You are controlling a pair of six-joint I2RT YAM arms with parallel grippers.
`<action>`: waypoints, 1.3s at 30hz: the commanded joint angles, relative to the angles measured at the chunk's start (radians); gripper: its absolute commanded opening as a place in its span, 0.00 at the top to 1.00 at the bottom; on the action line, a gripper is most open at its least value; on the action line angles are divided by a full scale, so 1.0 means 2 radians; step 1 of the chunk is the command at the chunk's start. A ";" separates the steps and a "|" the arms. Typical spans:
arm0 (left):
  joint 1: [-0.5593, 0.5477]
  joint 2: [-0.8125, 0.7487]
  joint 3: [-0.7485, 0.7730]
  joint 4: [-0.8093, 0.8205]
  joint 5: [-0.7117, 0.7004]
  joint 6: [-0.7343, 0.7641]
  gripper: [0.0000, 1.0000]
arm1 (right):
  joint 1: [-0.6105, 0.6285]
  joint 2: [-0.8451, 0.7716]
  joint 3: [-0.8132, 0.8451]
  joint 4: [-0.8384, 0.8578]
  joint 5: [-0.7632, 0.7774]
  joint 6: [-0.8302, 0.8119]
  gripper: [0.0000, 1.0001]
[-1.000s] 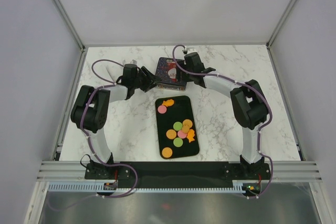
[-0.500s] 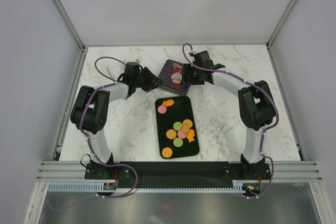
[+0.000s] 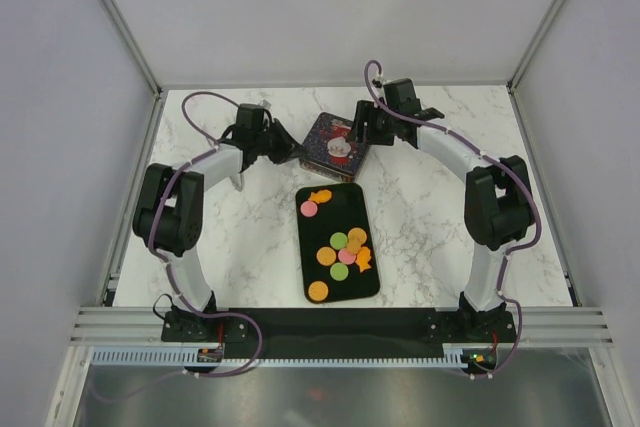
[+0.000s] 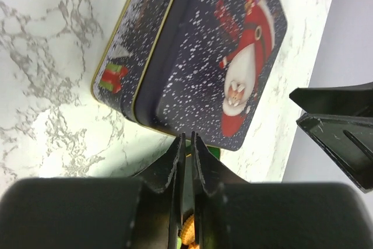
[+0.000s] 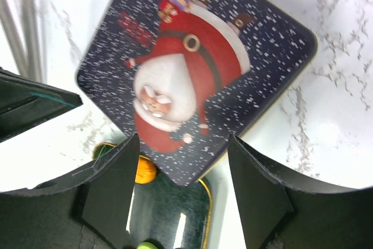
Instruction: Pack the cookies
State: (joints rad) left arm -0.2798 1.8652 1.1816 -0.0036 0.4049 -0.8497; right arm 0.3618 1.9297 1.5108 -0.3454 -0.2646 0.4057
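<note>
Cookies (image 3: 347,255) all sit on the black tray (image 3: 345,209) at mid-table: orange, pink and green rounds, mostly bunched in the near half, with two apart at the far end and one orange alone at the near end. The Santa tin (image 3: 333,142) lies just beyond the tray's far edge, turned at an angle, lid on. Left gripper (image 4: 187,138) sits at the tin's left corner with its fingers pressed together to a thin slit, nothing between them, tips just short of the tin wall. Right gripper (image 5: 182,141) is over the tin's right side, fingers spread wide, nothing held - contact with the lid cannot be told. Both arms reach across the marble table (image 3: 420,227) - neither is near the cookies.
</note>
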 commanded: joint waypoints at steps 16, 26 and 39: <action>0.035 -0.071 0.090 -0.096 -0.010 0.044 0.84 | 0.027 0.040 0.098 0.040 -0.048 0.036 0.36; 0.047 -0.137 0.072 -0.107 -0.012 0.051 0.84 | 0.094 0.136 0.163 0.096 -0.088 0.067 0.45; 0.063 -0.180 0.079 -0.133 -0.002 0.071 0.82 | 0.119 0.321 0.239 0.086 -0.060 0.108 0.98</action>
State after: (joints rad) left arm -0.1600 1.4956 1.3212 -0.2470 0.3943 -0.7555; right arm 0.6010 2.5008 2.0460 -0.0818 -0.4538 0.6334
